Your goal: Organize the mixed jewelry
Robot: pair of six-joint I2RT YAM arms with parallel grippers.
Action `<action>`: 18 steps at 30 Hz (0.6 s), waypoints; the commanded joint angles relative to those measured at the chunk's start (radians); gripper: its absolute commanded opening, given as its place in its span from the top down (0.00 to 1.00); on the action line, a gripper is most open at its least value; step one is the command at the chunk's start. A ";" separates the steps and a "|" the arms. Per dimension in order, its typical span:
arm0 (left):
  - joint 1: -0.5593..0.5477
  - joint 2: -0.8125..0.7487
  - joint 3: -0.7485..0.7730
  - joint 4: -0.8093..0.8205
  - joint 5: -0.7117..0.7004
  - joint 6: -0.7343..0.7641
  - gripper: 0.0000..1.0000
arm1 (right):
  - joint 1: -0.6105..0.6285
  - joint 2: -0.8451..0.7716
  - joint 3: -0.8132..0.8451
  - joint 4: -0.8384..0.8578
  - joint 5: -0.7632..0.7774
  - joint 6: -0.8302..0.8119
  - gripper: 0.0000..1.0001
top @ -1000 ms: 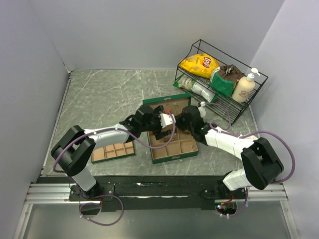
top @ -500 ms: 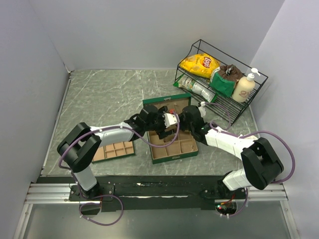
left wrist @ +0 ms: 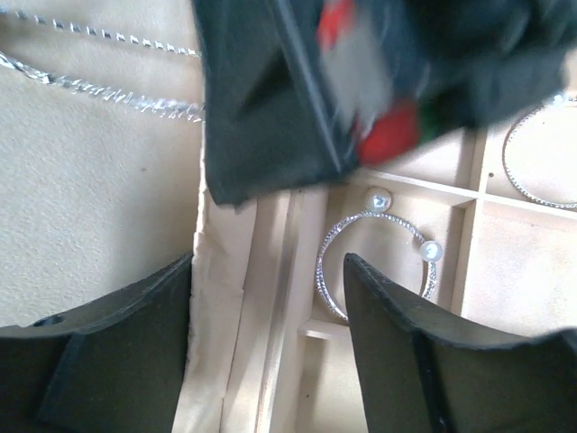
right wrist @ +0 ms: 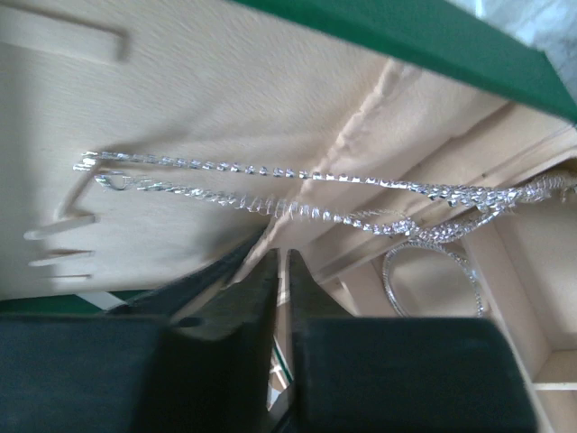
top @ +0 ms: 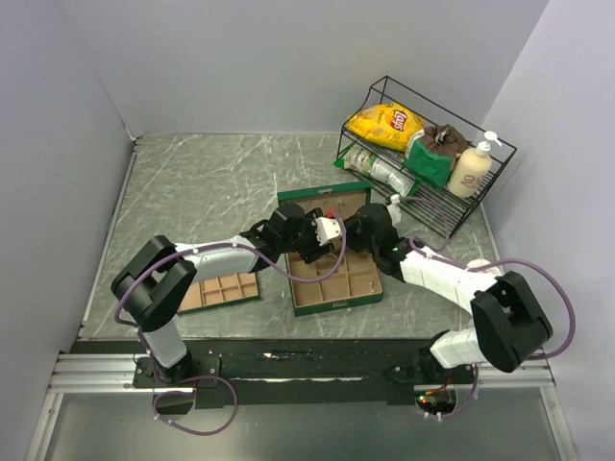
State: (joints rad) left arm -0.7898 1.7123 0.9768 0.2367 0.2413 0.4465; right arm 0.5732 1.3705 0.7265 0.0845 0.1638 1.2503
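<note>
The jewelry lies in the green box [top: 333, 300] with tan compartments. Two fine silvery chains [right wrist: 270, 194] lie across the tan lid lining, also in the left wrist view [left wrist: 99, 86]. A wire bangle with two pearl ends [left wrist: 374, 262] lies in a compartment, and a second bangle [left wrist: 541, 167] lies to its right. Another bangle [right wrist: 433, 275] shows in the right wrist view. My left gripper [left wrist: 266, 280] is open and empty over the lid hinge. My right gripper [right wrist: 281, 271] has its jaws nearly together, empty, just below the chains. Both grippers [top: 312, 235] [top: 360, 230] meet over the box.
A flat tan divided tray [top: 219, 290] lies left of the box. A black wire rack [top: 423, 158] with a chip bag, a bottle and packets stands at the back right. The right gripper's black body [left wrist: 388, 81] fills the top of the left wrist view.
My left gripper has barely moved. My right elbow has shifted slightly to the right.
</note>
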 commanded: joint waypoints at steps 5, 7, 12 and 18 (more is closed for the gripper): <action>-0.003 0.018 0.019 -0.010 0.019 -0.022 0.40 | -0.044 -0.146 0.042 -0.141 0.072 -0.161 0.65; -0.003 0.018 0.022 -0.010 0.021 -0.026 0.41 | -0.047 -0.188 0.033 -0.187 0.097 -0.198 0.64; -0.003 0.017 0.036 -0.014 0.046 -0.041 0.47 | -0.084 -0.267 -0.006 -0.236 0.151 -0.299 0.64; -0.003 0.023 0.068 -0.037 0.075 -0.055 0.56 | -0.166 -0.231 0.008 -0.210 0.020 -0.512 0.63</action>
State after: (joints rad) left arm -0.7864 1.7191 0.9878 0.2180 0.2436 0.4213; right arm 0.4519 1.1198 0.7280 -0.1261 0.2386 0.9089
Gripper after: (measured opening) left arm 0.461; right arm 0.367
